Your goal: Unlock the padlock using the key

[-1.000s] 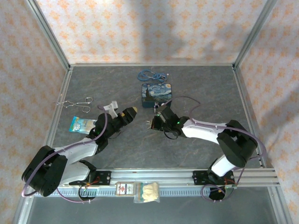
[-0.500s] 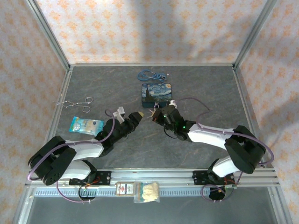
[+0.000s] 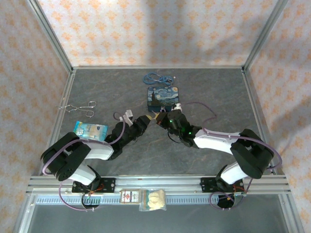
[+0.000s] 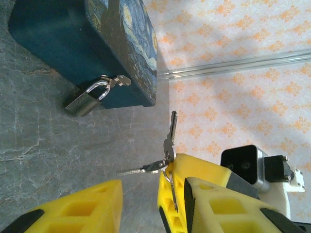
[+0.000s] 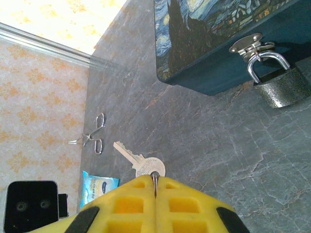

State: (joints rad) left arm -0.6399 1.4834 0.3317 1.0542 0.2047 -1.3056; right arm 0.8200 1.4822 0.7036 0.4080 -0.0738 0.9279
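Spread left pincer is closing on the right pincer at mid-frame, which is pinching the key; handover looks near

The padlock has a dark, finely speckled matt metal body, and its shackle is bright polished steel. The key is pale silvery metal with a dull satin sheen. The tin box has a glossy painted print on its lid and smooth deep-blue sides. The right pincer is matt yellow moulded plastic. The tabletop looks like veined grey stone, matt.
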